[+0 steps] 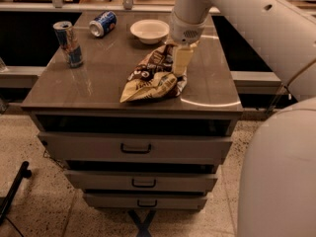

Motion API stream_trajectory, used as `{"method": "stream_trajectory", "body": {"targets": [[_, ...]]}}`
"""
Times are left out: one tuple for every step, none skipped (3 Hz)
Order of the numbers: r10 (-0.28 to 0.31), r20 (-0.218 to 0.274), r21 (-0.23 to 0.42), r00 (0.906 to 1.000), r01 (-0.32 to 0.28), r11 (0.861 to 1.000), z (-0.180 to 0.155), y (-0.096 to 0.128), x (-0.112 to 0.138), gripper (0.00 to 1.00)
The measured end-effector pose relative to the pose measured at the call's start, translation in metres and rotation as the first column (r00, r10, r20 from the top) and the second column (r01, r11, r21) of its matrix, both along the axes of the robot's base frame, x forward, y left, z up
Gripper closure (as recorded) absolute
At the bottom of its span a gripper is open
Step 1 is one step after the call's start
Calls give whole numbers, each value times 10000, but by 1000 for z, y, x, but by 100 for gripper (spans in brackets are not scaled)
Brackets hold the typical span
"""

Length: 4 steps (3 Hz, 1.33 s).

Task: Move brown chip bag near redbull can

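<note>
Brown chip bag (150, 80) lies crumpled on the tabletop (98, 90), centre-right, with its tan corner pointing at the near edge. End effector (181, 62) is down at the bag's far-right end, on or just above the foil. Spread or pinching: cannot tell. Redbull can (69, 44) stands upright by the left edge, toward the far-left corner, well apart from the bag. Blue can (102, 23) lies on its side near the far edge. White bowl (149, 30) sits at the far edge.

Risks, as judged:
- A thin hold on slick foil could slip mid-carry.
- The bag is wide; brought in leftward, it could tip the slim can or push it off the left edge.
- A path drifting far could nudge the bowl or start the lying can rolling.
</note>
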State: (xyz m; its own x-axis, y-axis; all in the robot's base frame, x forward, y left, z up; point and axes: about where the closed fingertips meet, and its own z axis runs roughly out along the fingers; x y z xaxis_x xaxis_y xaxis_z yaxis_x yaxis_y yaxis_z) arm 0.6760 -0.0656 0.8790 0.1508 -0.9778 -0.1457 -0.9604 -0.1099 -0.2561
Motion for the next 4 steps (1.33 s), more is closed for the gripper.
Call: {"method": "stream_trajectory", "body": {"targets": [[396,-202,32,9990,-396,9992,-11,8,-1,59],[473,-602,793,9971,-424,9959,-14,6,-1,83],[-123,-1010,2444,9948,368,9690,10,-14,-3,100],[-890,-939,5061,9916,1245,8534,86,-34,-15,100]]}}
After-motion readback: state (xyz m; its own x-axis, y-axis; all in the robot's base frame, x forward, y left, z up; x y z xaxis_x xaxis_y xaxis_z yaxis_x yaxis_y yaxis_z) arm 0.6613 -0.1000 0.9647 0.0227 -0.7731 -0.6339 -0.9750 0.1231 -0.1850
